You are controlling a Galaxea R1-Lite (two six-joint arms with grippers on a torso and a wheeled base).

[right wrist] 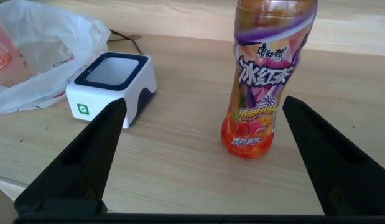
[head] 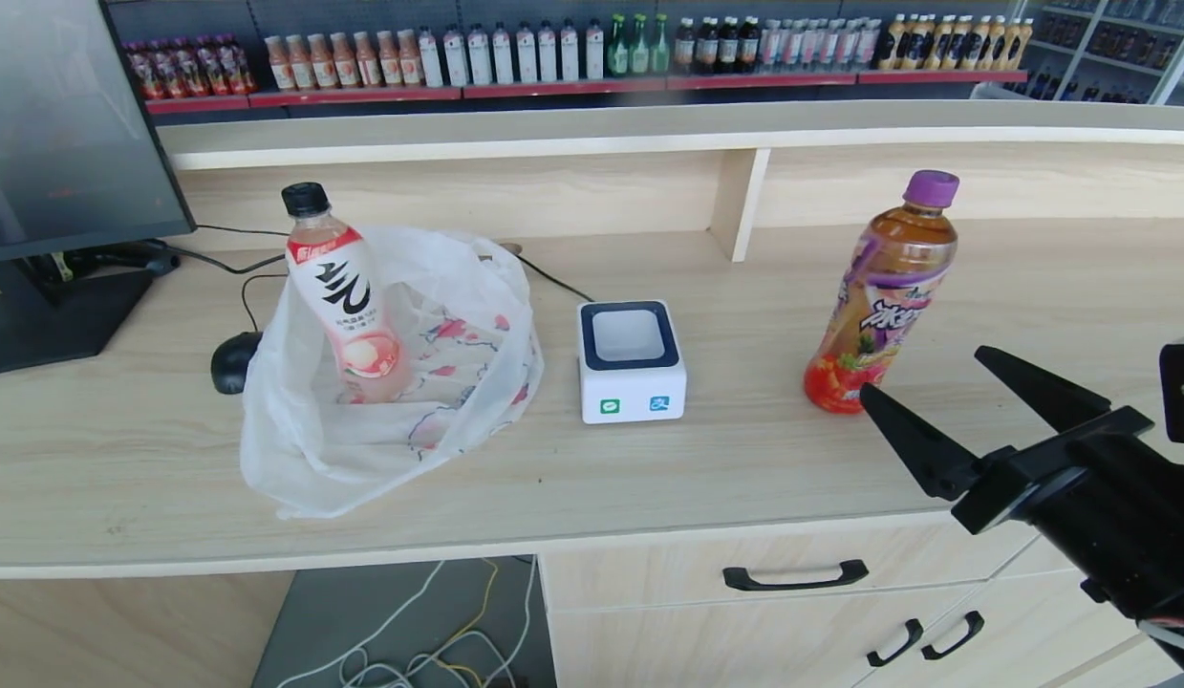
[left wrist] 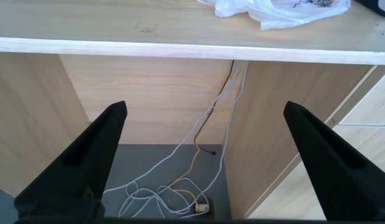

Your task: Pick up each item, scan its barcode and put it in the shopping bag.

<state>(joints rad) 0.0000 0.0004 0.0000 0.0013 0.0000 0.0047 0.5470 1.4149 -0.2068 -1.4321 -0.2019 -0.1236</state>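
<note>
While left fingers (left wrist: 80,168) and right fingers (head: 921,444) spread wide, two bottles (head: 348,306) (head: 878,306), one scanner (head: 633,368), one bag (head: 295,449) stand

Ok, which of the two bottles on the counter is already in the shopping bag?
The pink bottle with the black cap, standing upright inside the white shopping bag. The amber bottle with the purple cap stands outside it on the counter.

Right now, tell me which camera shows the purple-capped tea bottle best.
The head view: the tea bottle stands upright on the counter, whole from cap to base, right of the scanner. The right wrist view is closer, but its cap is cut off. The left wrist view faces the cables beneath the counter.
</note>
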